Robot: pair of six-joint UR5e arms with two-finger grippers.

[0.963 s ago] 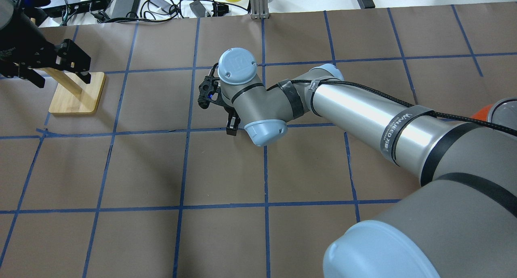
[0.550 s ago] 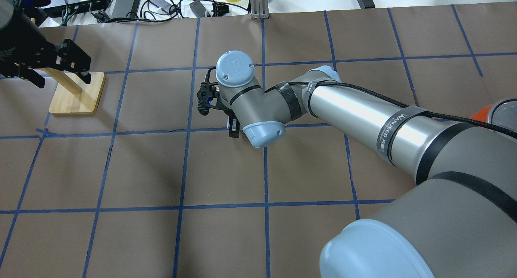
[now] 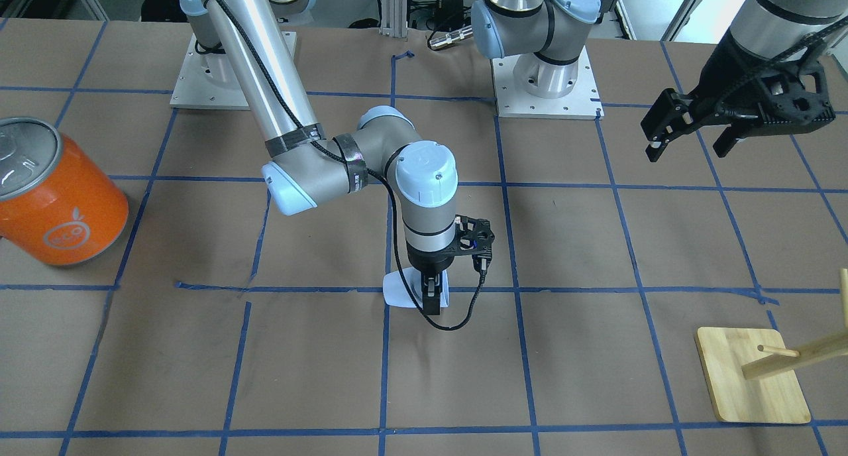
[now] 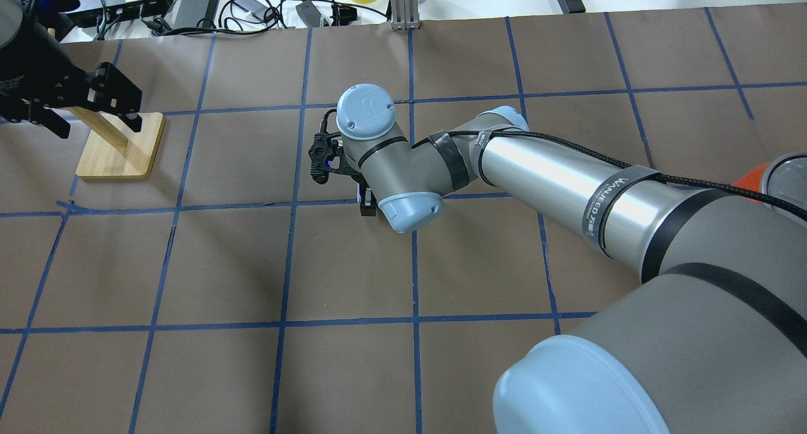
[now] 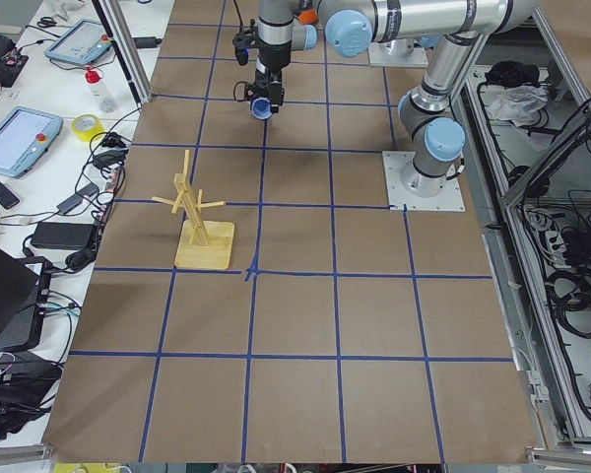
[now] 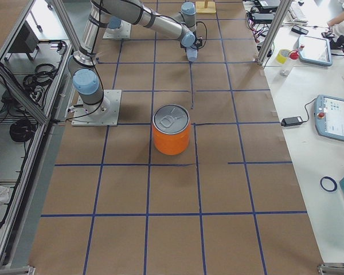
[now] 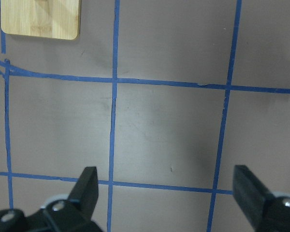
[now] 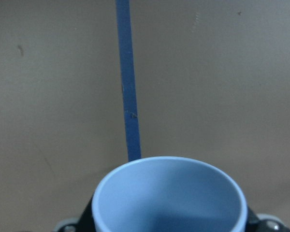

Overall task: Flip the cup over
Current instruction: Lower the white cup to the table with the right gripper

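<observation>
The cup is a small pale blue tumbler near the table's middle, by a blue tape line. My right gripper is shut on it and holds it low over the paper. I cannot tell if it touches the table. In the right wrist view the cup's bluish open mouth faces the camera, between the fingers. In the overhead view the wrist hides the cup, and only one fingertip of the right gripper shows. My left gripper is open and empty, high above the table's left end, as the left wrist view also shows.
A large orange can with a silver lid stands on the robot's right side. A wooden peg stand stands on the robot's left side, below the left gripper in the overhead view. Cables and boxes lie beyond the far table edge.
The right arm's wrist has turned a little, still holding the cup. The left arm has not moved.
</observation>
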